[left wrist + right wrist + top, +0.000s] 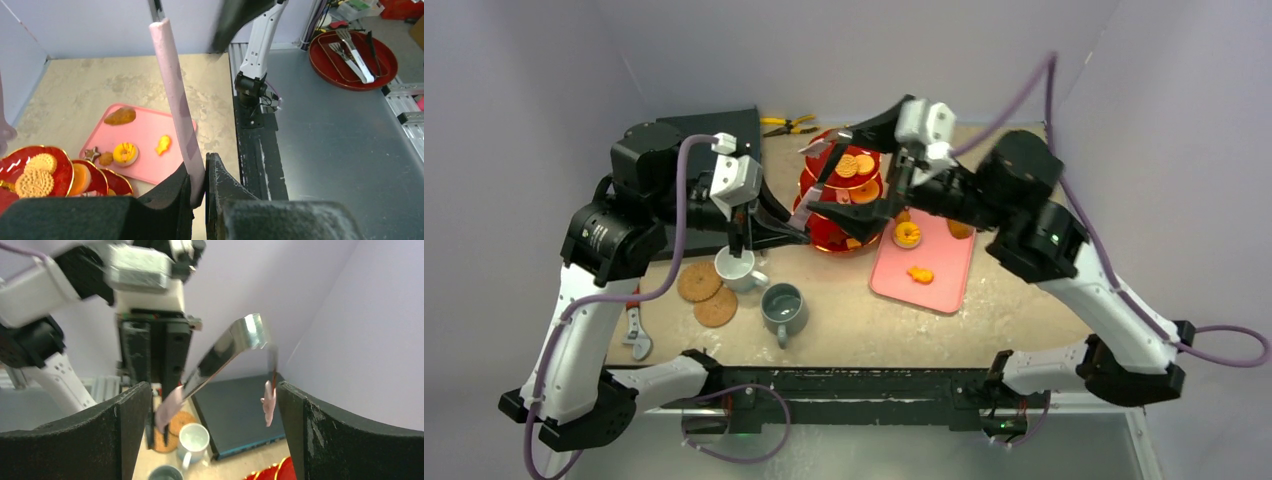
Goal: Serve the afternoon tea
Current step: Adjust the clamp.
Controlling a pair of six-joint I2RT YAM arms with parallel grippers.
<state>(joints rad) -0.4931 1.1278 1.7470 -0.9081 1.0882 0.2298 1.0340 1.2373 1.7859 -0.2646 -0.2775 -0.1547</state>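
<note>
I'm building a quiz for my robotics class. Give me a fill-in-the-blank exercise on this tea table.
The left tool is ____ on the tongs. The right tool stands ____, gripping nothing. The doughnut lies on a ____ tray. Beside the white mug lie ____ cookie-shaped discs.
Missing words: shut; open; pink; two.

Two robot arms, the left arm (574, 320) and the right arm (1109, 305), share white tubular links, bulky black joint housings, loose mauve cables (681, 195) looping alongside, and white boxy wrist blocks (736, 180) above black two-finger claws — left claw (200, 172), right claw (212, 390) — with scuffed, pale-scratched edges.
</note>
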